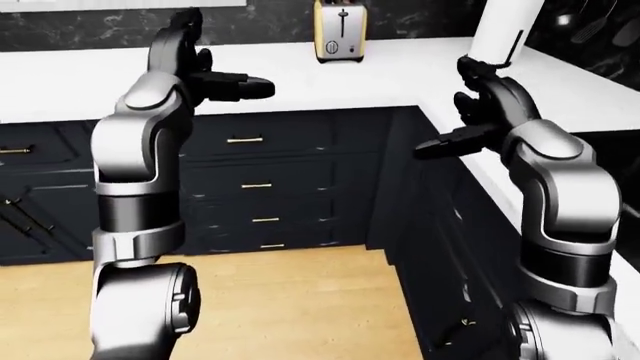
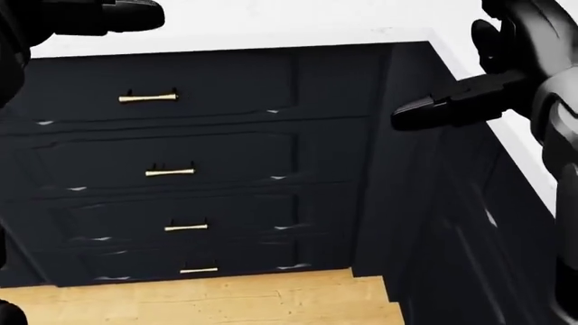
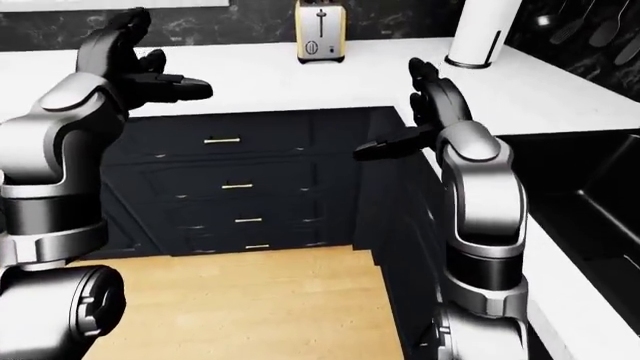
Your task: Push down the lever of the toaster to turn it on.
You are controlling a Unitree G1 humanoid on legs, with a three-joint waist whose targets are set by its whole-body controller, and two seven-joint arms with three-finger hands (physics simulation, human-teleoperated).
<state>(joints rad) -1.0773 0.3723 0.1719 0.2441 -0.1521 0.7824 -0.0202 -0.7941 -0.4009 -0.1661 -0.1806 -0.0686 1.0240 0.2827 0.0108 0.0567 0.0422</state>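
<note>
Two raised hands, left hand (image 1: 215,81) and right hand (image 1: 478,112), fingers spread, empty, well short of toaster (image 1: 340,30) across white counter (image 1: 400,75).

White L-shaped counter (image 1: 380,71) runs across the top of the left-eye view, then down its right side. Dark marbled backsplash (image 1: 420,19) behind it. Tall white cylinder, likely a paper-towel roll (image 3: 485,30), stands upright near the counter's corner. Black drawer stack (image 2: 162,169) below the counter, four drawers, each with a slim brass handle (image 2: 147,97). Light wooden plank floor (image 1: 290,300) below. Black sink basin (image 3: 590,187) at right-eye view's right edge. Dark utensils (image 3: 590,22) hang against the wall, top right.
</note>
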